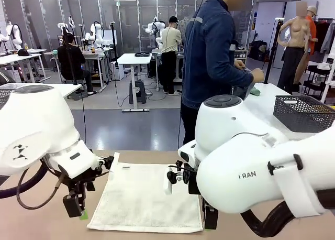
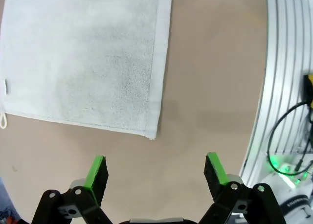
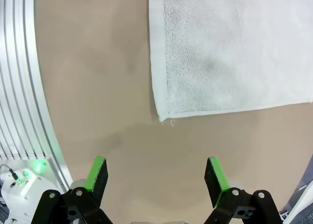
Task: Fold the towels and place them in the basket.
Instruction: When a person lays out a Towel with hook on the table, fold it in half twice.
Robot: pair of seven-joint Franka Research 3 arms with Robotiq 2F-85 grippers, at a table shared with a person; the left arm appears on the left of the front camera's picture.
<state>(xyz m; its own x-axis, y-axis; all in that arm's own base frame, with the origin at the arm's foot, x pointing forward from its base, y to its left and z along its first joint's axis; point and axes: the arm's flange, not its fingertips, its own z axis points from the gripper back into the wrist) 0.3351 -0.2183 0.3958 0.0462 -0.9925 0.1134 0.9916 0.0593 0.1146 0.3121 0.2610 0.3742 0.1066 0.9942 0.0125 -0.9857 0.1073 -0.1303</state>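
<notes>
Hanging wide apart and empty, both pairs of jaws sit low over bare counter (image 2: 210, 87), each with one near corner of the flat towel (image 1: 149, 198) just ahead and inward. That towel lies between them, so I judge neither arm nearer.

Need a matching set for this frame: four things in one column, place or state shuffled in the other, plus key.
Things:
1. towel
2. left gripper
3. basket
4. person

Place or state:
A. on the white side table, far right
B. standing at the far side, turned towards the side table
C. spread flat on the brown table, between the arms
D. open, above bare table by a towel corner

Pairs: 1-C, 2-D, 3-A, 4-B
</notes>
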